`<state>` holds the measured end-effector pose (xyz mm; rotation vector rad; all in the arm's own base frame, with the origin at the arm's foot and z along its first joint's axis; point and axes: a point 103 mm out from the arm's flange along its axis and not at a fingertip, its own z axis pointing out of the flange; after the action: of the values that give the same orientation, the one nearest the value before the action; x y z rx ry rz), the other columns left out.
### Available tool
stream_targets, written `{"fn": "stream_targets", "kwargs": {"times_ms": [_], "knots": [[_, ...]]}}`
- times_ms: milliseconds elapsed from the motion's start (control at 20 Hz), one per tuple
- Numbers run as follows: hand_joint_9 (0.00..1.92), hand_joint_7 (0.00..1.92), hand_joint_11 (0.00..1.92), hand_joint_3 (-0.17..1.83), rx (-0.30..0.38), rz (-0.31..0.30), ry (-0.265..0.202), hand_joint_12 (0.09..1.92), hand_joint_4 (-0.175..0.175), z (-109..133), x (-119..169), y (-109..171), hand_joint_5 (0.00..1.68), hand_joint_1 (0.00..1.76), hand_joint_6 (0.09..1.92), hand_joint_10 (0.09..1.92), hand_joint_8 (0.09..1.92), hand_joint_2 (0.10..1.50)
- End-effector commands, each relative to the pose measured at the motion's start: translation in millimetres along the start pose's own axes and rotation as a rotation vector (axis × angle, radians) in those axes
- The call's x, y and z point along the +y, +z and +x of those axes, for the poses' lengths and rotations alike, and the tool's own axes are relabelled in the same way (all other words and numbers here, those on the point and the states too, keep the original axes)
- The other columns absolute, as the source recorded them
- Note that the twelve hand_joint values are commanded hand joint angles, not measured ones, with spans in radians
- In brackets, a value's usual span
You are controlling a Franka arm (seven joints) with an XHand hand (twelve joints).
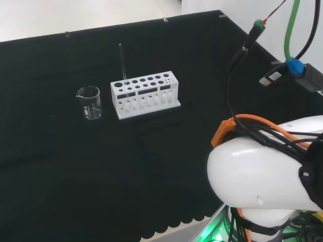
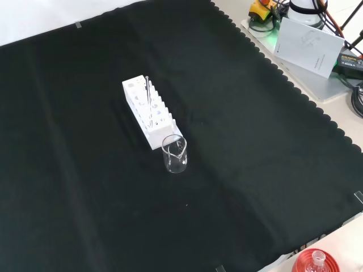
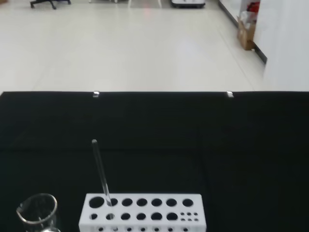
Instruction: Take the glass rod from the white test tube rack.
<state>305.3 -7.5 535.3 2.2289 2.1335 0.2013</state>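
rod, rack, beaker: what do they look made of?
Glass rod: clear and thin, likely glass, faint against the cloth.
Test tube rack: opaque matte white, probably plastic, with drilled holes.
Beaker: transparent with a glinting rim and spout; glass or clear plastic, cannot tell.

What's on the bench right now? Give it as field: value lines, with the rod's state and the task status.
surface: black cloth over the bench
rack: white test tube rack, standing on the cloth
rod: glass rod stands nearly upright in a hole at the rack's left end in the head view
beaker: clear beaker, left of the rack in the head view, apart from it
arm: white arm link at the head view's lower right
task status: rod not yet taken from the rack
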Motion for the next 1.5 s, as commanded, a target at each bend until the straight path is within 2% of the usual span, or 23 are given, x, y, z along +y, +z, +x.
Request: {"fn": "stream_targets", "kwargs": {"times_ms": [50,250,1000,1150,1500], "knots": [[0.83,0.76,0.59,-0.17,0.058,0.001,-0.048,1.25,-0.161,9,18,14,0.55,0.89,0.62,0.64,0.69,1.08],[0.87,0.8,0.63,-0.17,0.089,0.029,-0.078,1.24,-0.16,13,28,27,0.57,0.94,0.74,0.63,0.68,1.07],[0.89,0.81,0.66,-0.17,0.067,0.103,-0.149,1.24,-0.147,35,64,66,0.58,1.0,0.8,0.62,0.68,1.04],[0.9,0.82,0.67,-0.17,0.041,0.127,-0.144,1.23,-0.148,39,74,74,0.58,1.0,0.81,0.62,0.68,1.04],[0.92,0.84,0.7,-0.17,0.046,0.142,-0.217,1.22,-0.154,54,97,93,0.61,1.01,0.83,0.62,0.68,1.03]]}}
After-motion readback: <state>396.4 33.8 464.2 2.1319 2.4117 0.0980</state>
